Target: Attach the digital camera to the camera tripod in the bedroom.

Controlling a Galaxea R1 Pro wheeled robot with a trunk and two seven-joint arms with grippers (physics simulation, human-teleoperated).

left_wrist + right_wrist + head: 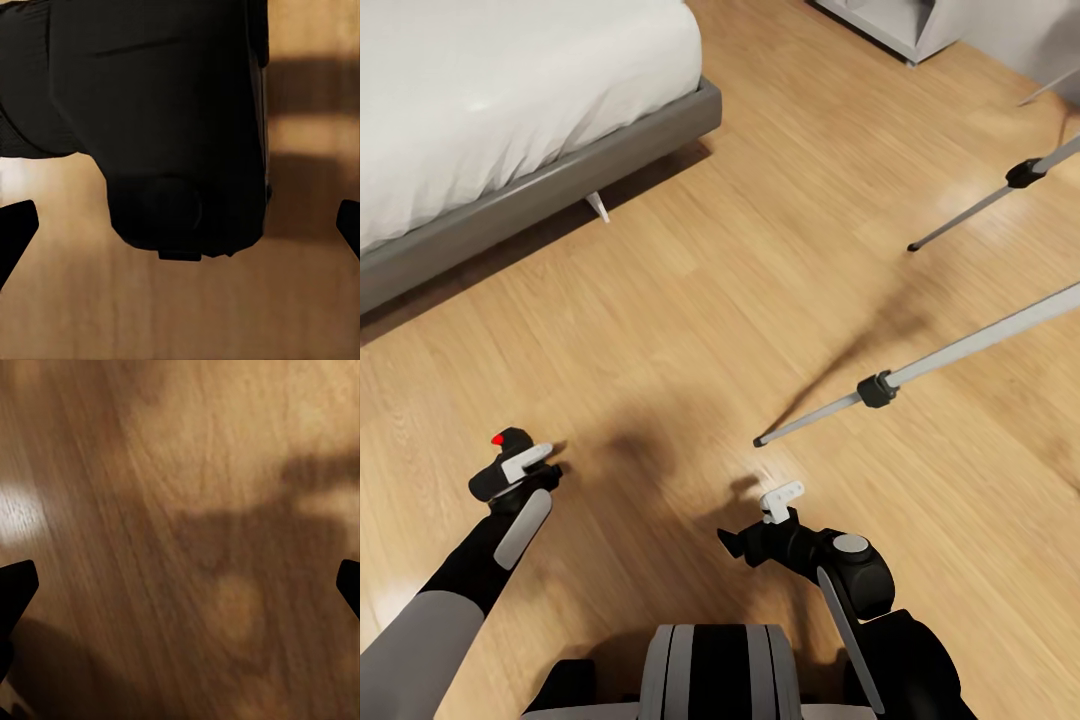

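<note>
The left gripper (525,462) pinches the digital camera (161,124), whose black body hangs between the fingers (15,232) over the wood floor (690,330). The right gripper (780,500) hangs spread above bare boards, holding nothing. From it, toward two o'clock, the camera tripod (920,372) plants its silver legs, one foot just beyond the right gripper and well apart from the camera at the left. Farther out at eleven o'clock stands the grey-framed white bed (510,110); grey furniture (900,25) sits at one o'clock.
</note>
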